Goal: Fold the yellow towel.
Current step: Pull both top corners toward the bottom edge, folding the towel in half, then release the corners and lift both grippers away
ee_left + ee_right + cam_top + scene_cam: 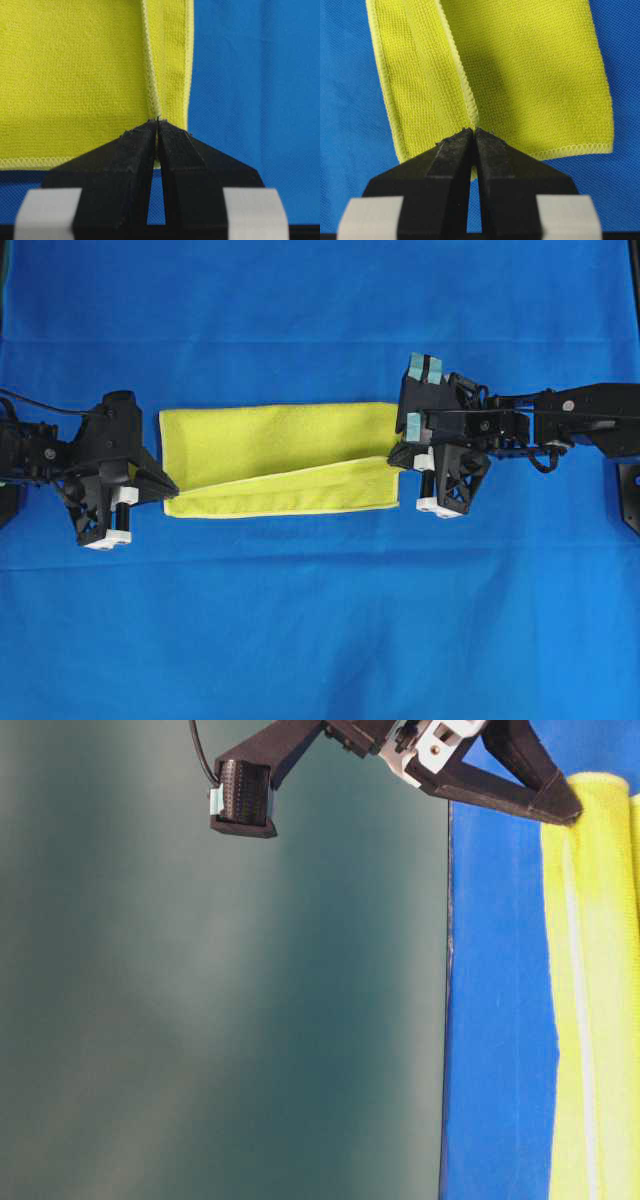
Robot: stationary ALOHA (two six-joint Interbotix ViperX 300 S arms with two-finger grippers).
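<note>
The yellow towel (280, 455) lies on the blue cloth as a long strip, its top layer folded over at a slant so a paler hem runs diagonally across it. My left gripper (175, 487) is at the towel's left end, shut on the hem of the top layer (152, 95). In the left wrist view the left gripper (158, 122) has its jaws pressed together on that edge. My right gripper (395, 455) is at the right end. Seen from the right wrist, the right gripper (473, 131) is shut on the towel (530, 65) at its folded hem.
A large blue cloth (320, 620) covers the whole table under the towel. In the table-level view the blue cloth (500, 1020) ends at a straight edge, with a dark grey-green backdrop beyond it, and the towel (600, 970) lies to its right.
</note>
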